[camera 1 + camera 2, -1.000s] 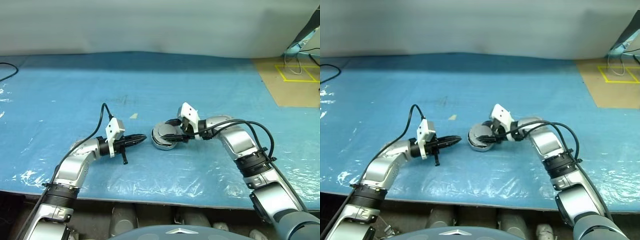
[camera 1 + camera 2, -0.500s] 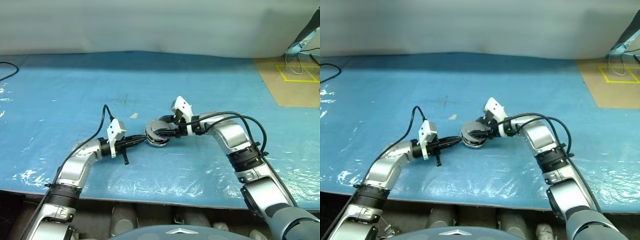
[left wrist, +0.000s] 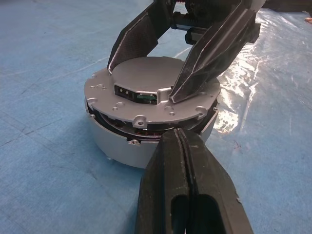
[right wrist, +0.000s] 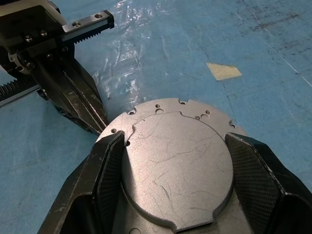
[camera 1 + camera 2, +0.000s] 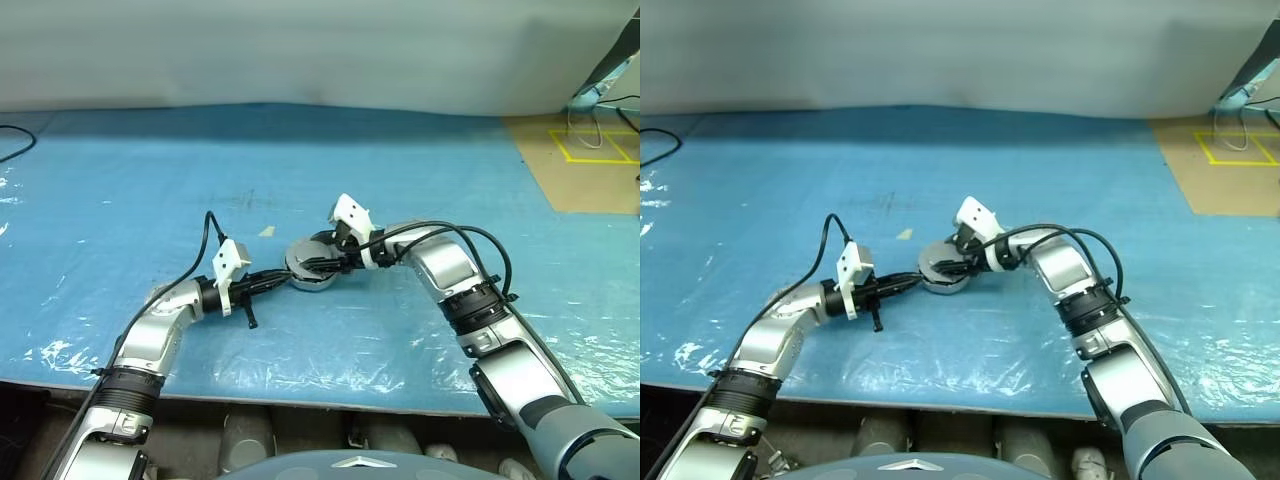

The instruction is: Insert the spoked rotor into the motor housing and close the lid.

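Note:
The motor housing [image 3: 114, 144] stands on the blue table, a round silver casing. The lid [image 3: 146, 73] lies on top of it, smooth face up. A narrow gap under the lid's rim shows dark parts. The spoked rotor is hidden. My right gripper [image 4: 175, 141] reaches in from the right, and its fingers [image 4: 109, 165] clasp the raised centre of the lid from both sides. My left gripper [image 3: 180, 137] is shut and empty, its tip against the housing's side just below the lid's rim. From the head, the housing [image 5: 312, 281] sits between both grippers.
A small tan scrap of tape [image 5: 267, 231] lies just behind the housing. A brown board with yellow tape [image 5: 585, 160] is at the far right, and a black cable [image 5: 12, 146] at the far left. The table's front edge [image 5: 300, 397] runs close below the arms.
My right gripper has slid the housing and lid leftward across the table, up against the left gripper's tip. The left gripper has stayed where it was.

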Action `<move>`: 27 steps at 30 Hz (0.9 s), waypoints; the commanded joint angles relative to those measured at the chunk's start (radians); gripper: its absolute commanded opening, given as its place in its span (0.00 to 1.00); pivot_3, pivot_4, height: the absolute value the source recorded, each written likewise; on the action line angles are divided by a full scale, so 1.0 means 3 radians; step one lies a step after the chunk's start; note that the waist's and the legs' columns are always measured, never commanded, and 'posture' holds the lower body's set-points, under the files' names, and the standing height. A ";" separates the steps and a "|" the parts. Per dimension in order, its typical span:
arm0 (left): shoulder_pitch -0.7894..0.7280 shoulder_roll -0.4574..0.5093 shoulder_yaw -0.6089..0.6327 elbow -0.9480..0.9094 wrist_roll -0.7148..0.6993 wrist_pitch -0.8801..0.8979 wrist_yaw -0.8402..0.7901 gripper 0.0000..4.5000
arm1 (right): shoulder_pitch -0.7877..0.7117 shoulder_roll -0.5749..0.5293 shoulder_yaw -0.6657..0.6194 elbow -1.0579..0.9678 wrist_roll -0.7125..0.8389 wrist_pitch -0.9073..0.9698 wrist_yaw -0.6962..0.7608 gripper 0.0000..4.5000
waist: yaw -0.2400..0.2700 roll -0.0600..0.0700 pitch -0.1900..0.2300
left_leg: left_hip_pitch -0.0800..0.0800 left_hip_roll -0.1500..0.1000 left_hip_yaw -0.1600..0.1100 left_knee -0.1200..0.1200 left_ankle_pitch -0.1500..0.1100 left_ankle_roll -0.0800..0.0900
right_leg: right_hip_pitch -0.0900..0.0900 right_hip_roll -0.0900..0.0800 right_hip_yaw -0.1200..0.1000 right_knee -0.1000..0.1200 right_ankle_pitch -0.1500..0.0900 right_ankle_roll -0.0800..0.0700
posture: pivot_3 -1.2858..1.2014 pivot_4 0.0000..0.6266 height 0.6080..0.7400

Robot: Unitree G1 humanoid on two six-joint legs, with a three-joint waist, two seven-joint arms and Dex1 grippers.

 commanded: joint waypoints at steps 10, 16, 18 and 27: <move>-0.0019 -0.0030 0.0029 0.0040 0.0000 -0.0073 0.0017 0.00 | -0.0090 0.0238 0.0159 0.0341 -0.0239 -0.0147 -0.0179 0.65 | -0.0058 0.0000 0.0000 | 0.0009 0.0001 0.0000 0.0001 0.0001 -0.0001 | 0.0017 -0.0001 0.0001 0.0002 0.0004 -0.0006 | 0.52 0.24 1.00; -0.0024 -0.0031 0.0044 0.0048 0.0001 -0.0068 0.0016 0.00 | -0.0116 0.0331 0.0209 0.0455 -0.0344 -0.0150 -0.0256 0.65 | -0.0065 0.0000 0.0000 | 0.0016 0.0001 0.0000 0.0001 0.0000 -0.0001 | 0.0020 0.0000 0.0002 0.0003 0.0005 -0.0009 | 0.52 0.24 1.00; -0.0021 -0.0034 0.0043 0.0028 0.0000 -0.0054 0.0020 0.00 | -0.0148 0.0369 0.0229 0.0497 -0.0399 -0.0137 -0.0304 0.65 | -0.0064 0.0000 0.0000 | 0.0017 0.0002 0.0000 0.0001 0.0000 -0.0001 | 0.0020 0.0000 0.0002 0.0003 0.0005 -0.0009 | 0.52 0.24 1.00; -0.0019 -0.0039 0.0040 -0.0081 -0.0010 0.0025 0.0064 0.00 | -0.0255 0.0426 0.0268 0.0379 -0.0320 0.0196 -0.0092 0.65 | -0.0053 0.0000 0.0000 | 0.0020 0.0002 0.0000 -0.0001 0.0001 -0.0001 | 0.0017 -0.0001 0.0003 -0.0001 0.0005 -0.0009 | 0.52 0.24 1.00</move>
